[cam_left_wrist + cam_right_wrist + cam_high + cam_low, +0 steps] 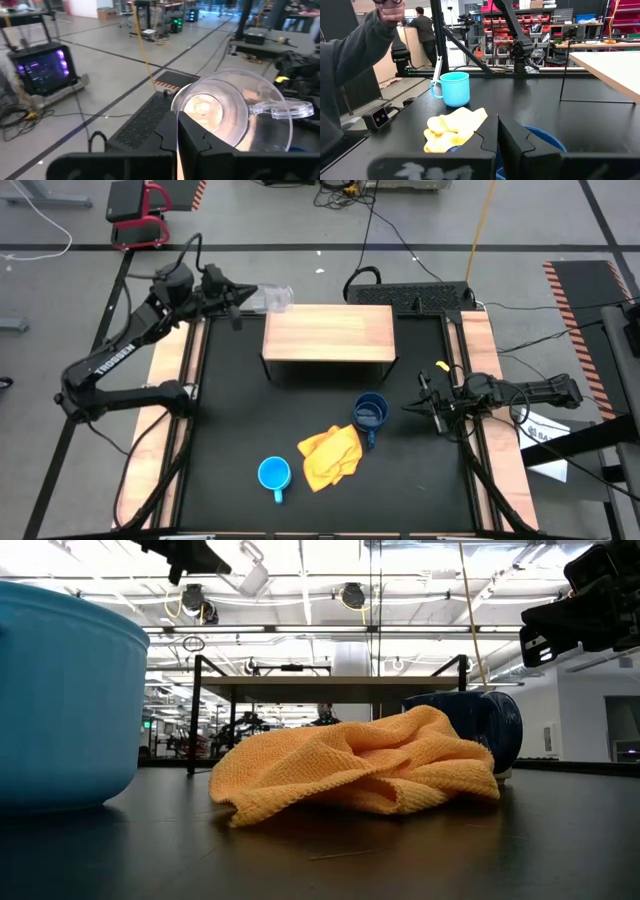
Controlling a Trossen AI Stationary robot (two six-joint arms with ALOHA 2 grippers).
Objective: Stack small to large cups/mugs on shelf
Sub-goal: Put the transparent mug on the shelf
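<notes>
Gripping the glass cup (274, 299) in my left gripper (243, 301), I hold it in the air just off the shelf's (330, 332) left far corner; my left wrist view shows my fingers (192, 135) clamped on its rim with the clear handle sticking out sideways. Near the front edge of the table (230, 420) stands the light blue mug (273, 474), handle toward the front. Beside it lies the yellow cloth (330, 454), bunched up, touching the dark blue mug (370, 415) that stands in front of the shelf. My right gripper (424, 405) hangs near that mug on its right side, fingers (512, 142) together and holding nothing. A person (350, 65) shows in my right wrist view.
</notes>
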